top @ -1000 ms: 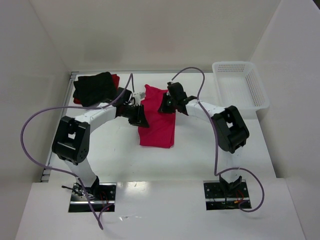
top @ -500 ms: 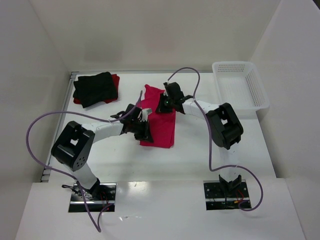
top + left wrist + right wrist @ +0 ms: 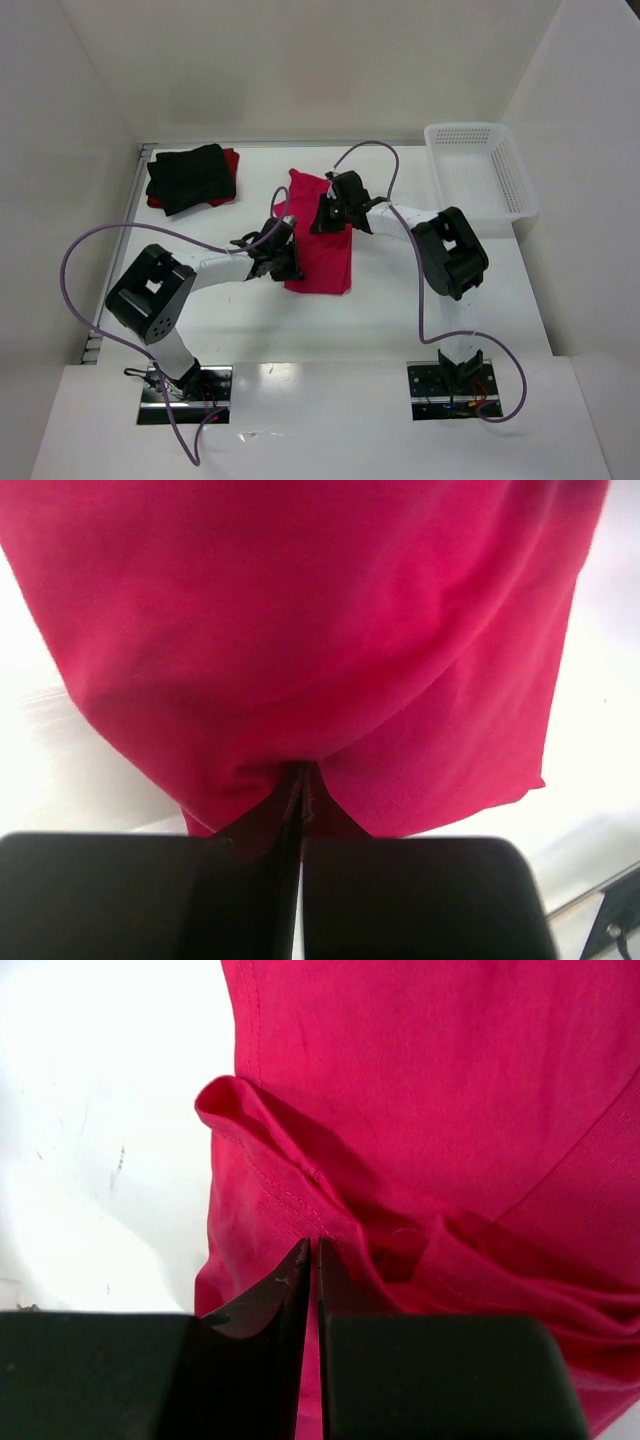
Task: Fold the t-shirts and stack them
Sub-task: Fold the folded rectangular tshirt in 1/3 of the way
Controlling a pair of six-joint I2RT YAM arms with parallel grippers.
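Left gripper (image 3: 300, 780): pinched fully closed on near edge of crimson-pink t-shirt (image 3: 300, 630), cloth spreading ahead of my fingertips. Right gripper (image 3: 313, 1250): clamped almost closed on bunched fold of same shirt. Black t-shirt (image 3: 188, 176) folded, well off to far left of left hand. Risks: thin pinch slipping when lifted; uneven pull between hands skewing fold; right catching one layer only.

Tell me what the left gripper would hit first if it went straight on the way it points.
The crimson-pink t-shirt: the left gripper is shut on its edge, so more of that cloth lies straight ahead.
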